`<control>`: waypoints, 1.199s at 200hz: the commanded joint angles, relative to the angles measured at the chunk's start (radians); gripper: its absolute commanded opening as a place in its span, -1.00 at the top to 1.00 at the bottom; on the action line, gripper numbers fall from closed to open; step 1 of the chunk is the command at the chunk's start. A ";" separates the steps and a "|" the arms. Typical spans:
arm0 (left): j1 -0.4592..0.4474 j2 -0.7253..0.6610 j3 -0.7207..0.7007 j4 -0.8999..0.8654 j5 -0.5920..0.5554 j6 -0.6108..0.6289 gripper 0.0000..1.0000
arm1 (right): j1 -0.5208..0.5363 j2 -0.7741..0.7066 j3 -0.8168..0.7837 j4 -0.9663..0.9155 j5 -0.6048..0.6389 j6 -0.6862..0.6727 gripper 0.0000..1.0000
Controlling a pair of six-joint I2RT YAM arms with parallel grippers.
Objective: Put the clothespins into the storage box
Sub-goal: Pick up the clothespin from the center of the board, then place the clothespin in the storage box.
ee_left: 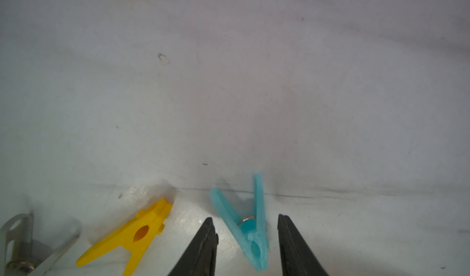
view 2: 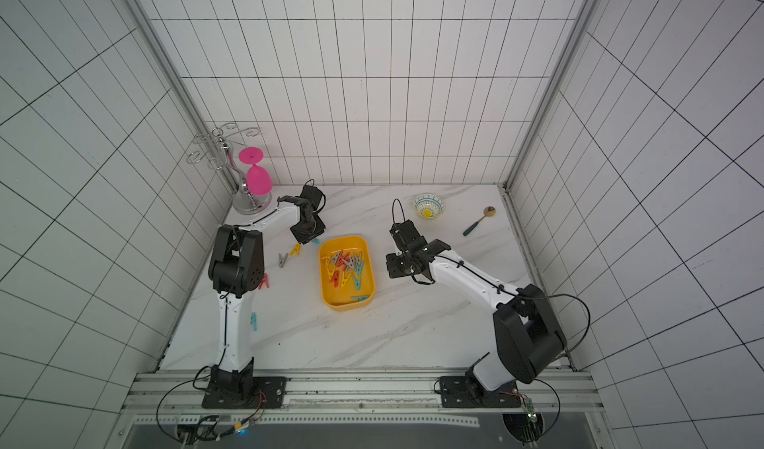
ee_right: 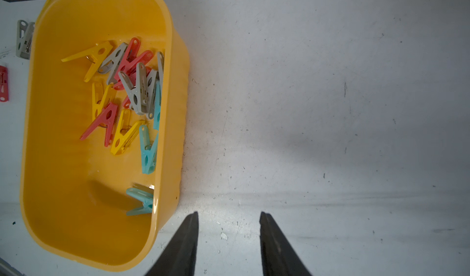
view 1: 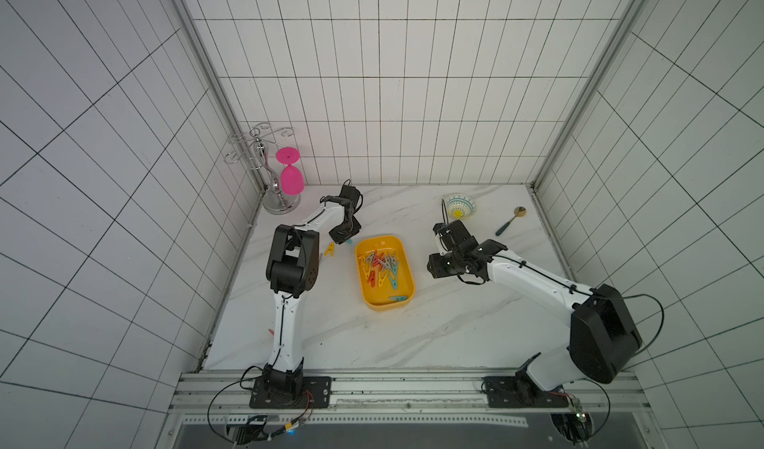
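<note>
Grip pending: left hand [ee_left: 244, 216] released, straddling teal clothespin [ee_left: 250, 236] on worktop [ee_left: 229, 96] just outside storage box [view 1: 378, 298], probably lined up to pinch it. Yellow clothespin [ee_left: 134, 236] crowds one side. Grey clothespin [view 2: 282, 259] and red clothespin [view 2: 264, 280] lie farther from box. Most clothespins [ee_right: 137, 91] are already inside. Right hand [ee_right: 227, 213] released, empty, beside box.

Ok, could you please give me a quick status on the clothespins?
Left gripper open, fingers straddling teal pin on table. Right gripper open, empty, beside box. Yellow pin, grey pin, red pin loose; nothing in the way.
</note>
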 commanded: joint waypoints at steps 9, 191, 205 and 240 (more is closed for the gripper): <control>-0.002 0.040 0.036 -0.014 -0.010 0.011 0.16 | -0.008 0.011 0.054 -0.029 -0.002 -0.018 0.13; -0.033 -0.268 -0.078 0.021 -0.011 0.098 0.55 | -0.025 -0.012 0.041 -0.043 0.028 -0.024 0.14; -0.065 -0.331 -0.124 0.029 0.000 0.106 0.54 | -0.038 -0.012 0.038 -0.043 0.033 -0.024 0.14; -0.193 -0.438 -0.255 0.061 0.013 0.101 0.51 | -0.083 -0.050 0.014 -0.040 0.096 -0.014 0.13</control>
